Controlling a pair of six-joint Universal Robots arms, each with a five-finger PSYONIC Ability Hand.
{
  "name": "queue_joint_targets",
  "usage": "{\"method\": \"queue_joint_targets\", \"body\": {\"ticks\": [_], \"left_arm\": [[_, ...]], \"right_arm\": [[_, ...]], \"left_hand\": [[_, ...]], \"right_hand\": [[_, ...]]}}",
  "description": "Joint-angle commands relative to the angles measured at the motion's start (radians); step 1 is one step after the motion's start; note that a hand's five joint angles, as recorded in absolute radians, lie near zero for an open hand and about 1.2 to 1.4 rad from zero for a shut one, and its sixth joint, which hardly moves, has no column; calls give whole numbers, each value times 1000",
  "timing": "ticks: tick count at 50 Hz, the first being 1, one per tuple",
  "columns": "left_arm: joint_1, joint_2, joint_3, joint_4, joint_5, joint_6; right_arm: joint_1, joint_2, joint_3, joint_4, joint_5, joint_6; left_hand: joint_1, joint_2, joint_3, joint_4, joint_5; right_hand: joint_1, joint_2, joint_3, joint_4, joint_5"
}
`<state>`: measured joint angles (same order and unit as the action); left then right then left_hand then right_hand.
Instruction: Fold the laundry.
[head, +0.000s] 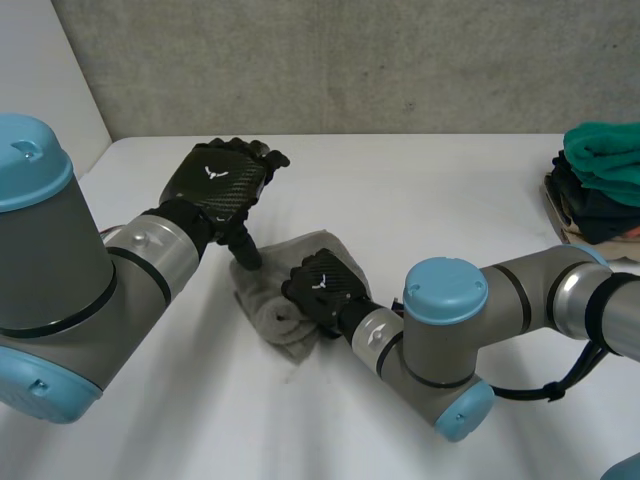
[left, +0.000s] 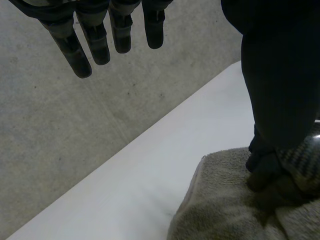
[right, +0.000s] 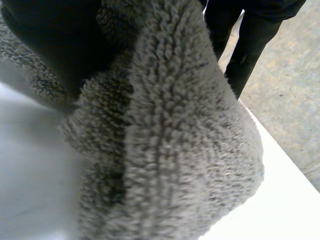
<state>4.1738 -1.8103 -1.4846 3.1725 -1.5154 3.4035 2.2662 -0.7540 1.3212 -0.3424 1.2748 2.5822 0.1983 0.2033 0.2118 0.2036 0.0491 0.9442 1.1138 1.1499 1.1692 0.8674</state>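
Grey terry-cloth towel (head: 262, 300) lies bunched and partly rolled on the white bench (head: 420, 190) between the arms. Folding seems about midway, with nothing flat or squared yet. The black right hand (head: 322, 290) clutches a thick fold at its middle, while the black left hand (head: 222, 185) keeps its fingers straight, thumb pointing down above the left edge.

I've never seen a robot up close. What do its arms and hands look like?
The left arm and right arm are thick grey tubes with rounded joints closed by light-blue caps. The left robot hand and right robot hand are black with a carbon-weave look and a small white emblem on the back. The left one's fingers are slim, dark and segmented.
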Motion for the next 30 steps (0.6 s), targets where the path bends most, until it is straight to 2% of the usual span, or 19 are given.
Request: {"method": "queue_joint_targets", "body": {"ticks": [1, 11, 18, 23, 30], "left_arm": [[5, 2, 4, 1, 0, 0], [25, 9, 15, 4, 0, -1], [25, 11, 26, 14, 0, -1], [23, 11, 27, 15, 0, -1], [23, 11, 29, 17, 0, -1]], "right_arm": [[-14, -14, -71, -41, 11, -33], [-151, -99, -169, -159, -9, -20], [-319, -168, -263, -260, -78, 48], [-474, -188, -342, -316, -133, 179], [-718, -134, -493, -329, -268, 430]], "left_hand": [[9, 4, -4, 4, -16], [9, 4, -4, 4, -16], [12, 7, -1, 7, -13], [12, 7, -1, 7, -13], [12, 7, -1, 7, -13]], "right_hand": [[452, 282, 246, 227, 354], [452, 282, 246, 227, 354], [452, 282, 246, 227, 354], [452, 282, 246, 227, 354], [452, 282, 246, 227, 354]]}}
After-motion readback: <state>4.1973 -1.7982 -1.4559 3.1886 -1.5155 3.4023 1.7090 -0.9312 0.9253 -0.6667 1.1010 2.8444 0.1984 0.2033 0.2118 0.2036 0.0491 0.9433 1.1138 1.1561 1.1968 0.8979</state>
